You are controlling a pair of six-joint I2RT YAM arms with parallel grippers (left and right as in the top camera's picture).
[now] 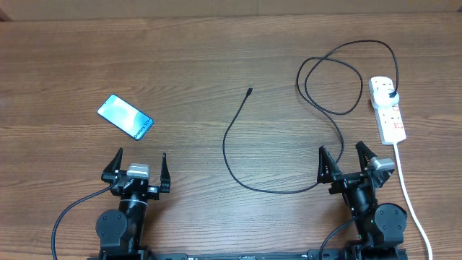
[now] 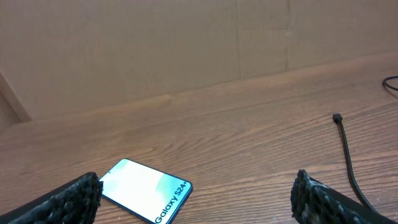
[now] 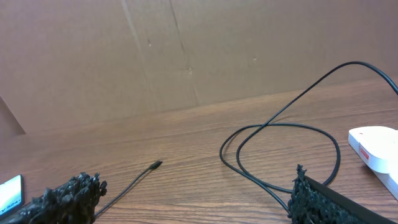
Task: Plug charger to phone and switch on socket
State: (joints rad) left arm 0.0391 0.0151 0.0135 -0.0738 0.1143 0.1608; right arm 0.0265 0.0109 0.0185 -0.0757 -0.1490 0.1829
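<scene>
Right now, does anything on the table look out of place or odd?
Nothing damaged or spilled. The phone lies skewed at the left, and the charger sprawls in loose loops, its tip lying bare mid-table, apart from the phone.

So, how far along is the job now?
Done: the charger seems plugged into the socket. In hand: nothing; left gripper and right gripper have jaws open, empty. Left: the connector tip lies apart from the phone; join them, then switch on.

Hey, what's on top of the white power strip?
Only the charger's white plug, at the far end of the power strip. The nearer part shows just red markings. The plug hides the outlet beneath it.
</scene>
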